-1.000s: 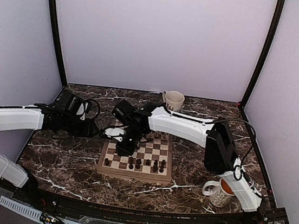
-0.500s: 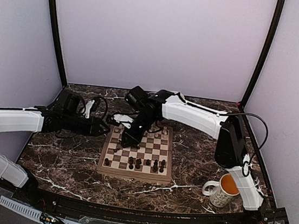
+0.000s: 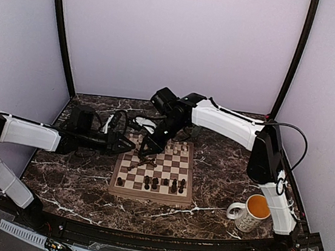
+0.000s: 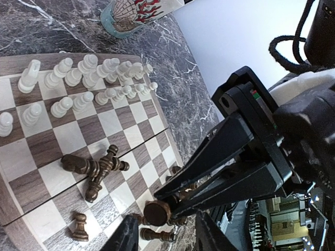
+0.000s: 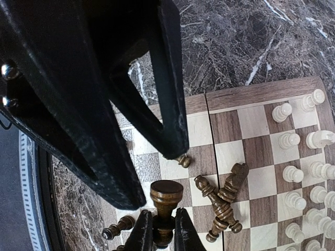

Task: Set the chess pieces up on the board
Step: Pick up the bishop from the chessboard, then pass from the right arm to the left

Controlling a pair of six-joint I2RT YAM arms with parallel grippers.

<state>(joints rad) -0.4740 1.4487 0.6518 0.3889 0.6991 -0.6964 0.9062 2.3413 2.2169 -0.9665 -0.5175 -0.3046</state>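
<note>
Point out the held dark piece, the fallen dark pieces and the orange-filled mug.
held dark piece (image 5: 166,194), right wrist view, its round base.
fallen dark pieces (image 5: 222,202), right wrist view, where they cross.
orange-filled mug (image 3: 246,223), top view, its outer wall.

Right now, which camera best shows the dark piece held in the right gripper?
Right wrist: the dark piece sits close up, clamped in the right gripper. Left wrist shows it smaller; top external, too tiny to make out.

Overhead, two wrist close-ups, all on board (image 3: 147,194)
</note>
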